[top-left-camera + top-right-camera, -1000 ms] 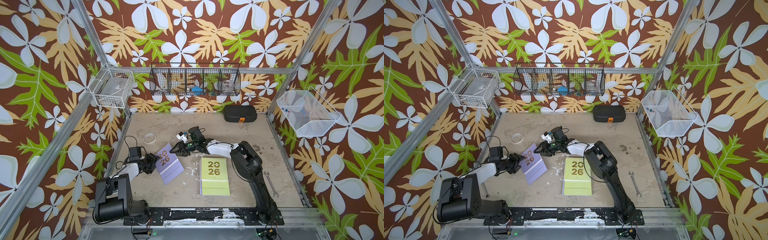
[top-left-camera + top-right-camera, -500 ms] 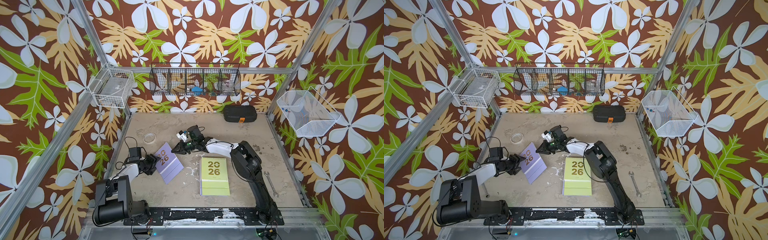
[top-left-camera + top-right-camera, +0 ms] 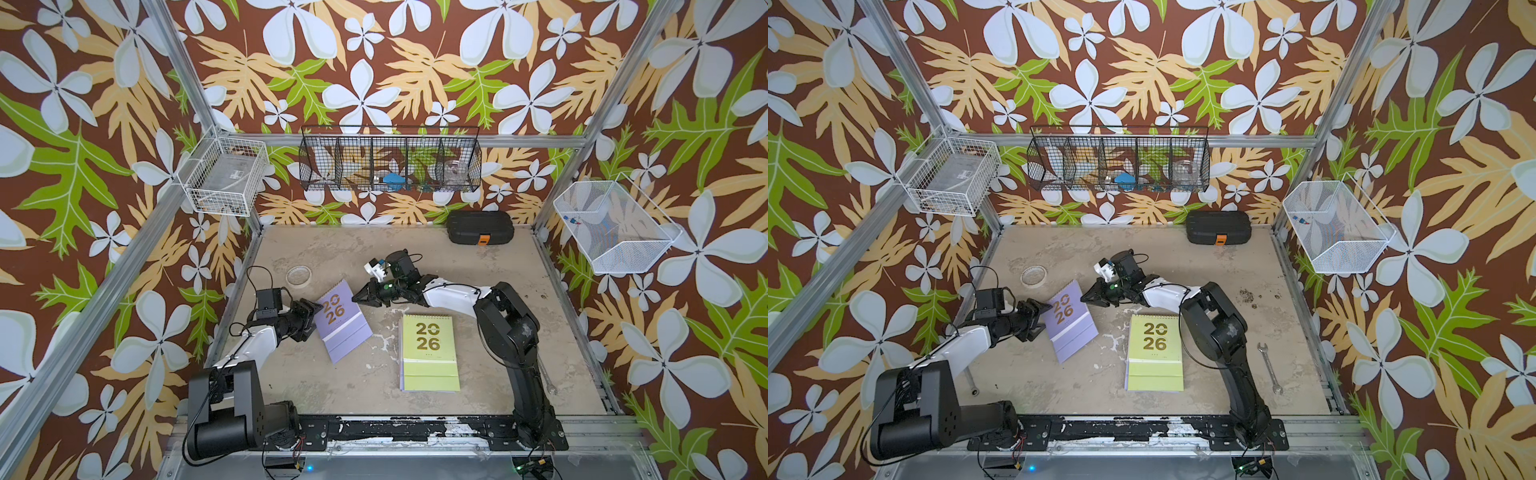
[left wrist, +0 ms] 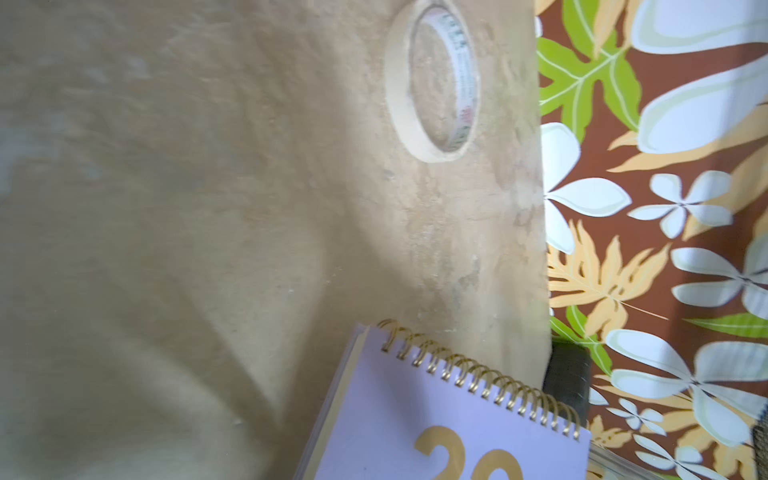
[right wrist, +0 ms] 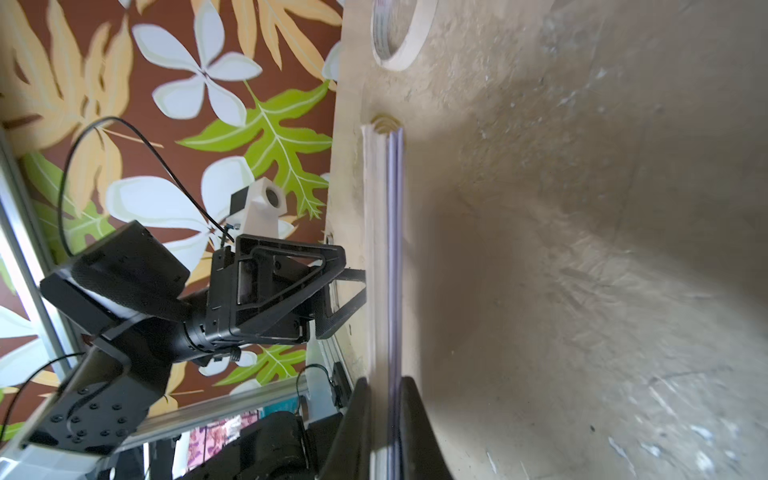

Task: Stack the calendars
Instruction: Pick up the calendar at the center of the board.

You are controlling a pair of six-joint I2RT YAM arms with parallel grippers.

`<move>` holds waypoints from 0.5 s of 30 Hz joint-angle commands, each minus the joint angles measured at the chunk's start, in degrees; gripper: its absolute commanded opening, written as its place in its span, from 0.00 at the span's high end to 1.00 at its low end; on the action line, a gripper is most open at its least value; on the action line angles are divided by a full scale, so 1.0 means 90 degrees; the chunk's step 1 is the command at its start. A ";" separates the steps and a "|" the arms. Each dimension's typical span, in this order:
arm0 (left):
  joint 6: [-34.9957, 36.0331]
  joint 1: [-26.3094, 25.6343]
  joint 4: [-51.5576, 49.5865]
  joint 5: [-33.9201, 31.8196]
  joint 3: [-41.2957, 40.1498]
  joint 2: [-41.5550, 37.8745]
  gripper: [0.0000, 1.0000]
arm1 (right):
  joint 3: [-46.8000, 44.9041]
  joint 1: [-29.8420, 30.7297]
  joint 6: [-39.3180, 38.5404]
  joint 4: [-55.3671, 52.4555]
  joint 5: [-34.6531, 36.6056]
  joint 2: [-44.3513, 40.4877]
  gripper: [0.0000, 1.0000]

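Right gripper (image 3: 358, 297) just clamped lilac calendar (image 3: 343, 323) at its 1 o'clock corner; left gripper (image 3: 308, 319) jaws apart at its 9 o'clock edge (handover, I reckon); next I carry it to lime-topped stack (image 3: 430, 357) at 4 o'clock.

Reaches in low from the left side with the left arm (image 3: 257, 338), forearm sloping down to the wrist. Holds the left gripper (image 3: 311, 318) open, fingers (image 5: 340, 311) at one edge of the calendar (image 3: 343, 328). Stretches the right arm (image 3: 449, 293) across with the elbow bent sharply and the forearm almost level. Pinches the far side of the calendar with the right gripper (image 5: 384, 419), jaws closed on it.
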 commanded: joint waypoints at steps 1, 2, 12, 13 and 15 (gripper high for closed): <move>-0.0264 -0.0018 0.0349 0.0206 0.0153 -0.0123 0.29 | -0.0301 -0.0140 0.0312 0.0732 -0.0135 -0.0400 1.00; -0.0322 -0.0019 0.0403 0.0209 0.0194 -0.0169 0.29 | -0.0437 -0.0210 0.0358 0.0811 -0.0138 -0.0533 1.00; -0.1123 -0.0344 0.1271 0.0296 0.0234 -0.0673 0.29 | -0.1961 -0.0890 0.0661 0.1356 -0.0124 -0.2146 1.00; -0.1185 -0.0453 0.1396 0.0298 0.0218 -0.0721 0.29 | -0.2232 -0.0986 0.0686 0.1401 -0.0109 -0.2412 1.00; -0.1206 -0.0677 0.1503 0.0270 0.0216 -0.0773 0.29 | -0.2650 -0.1160 0.0767 0.1525 -0.0114 -0.2819 1.00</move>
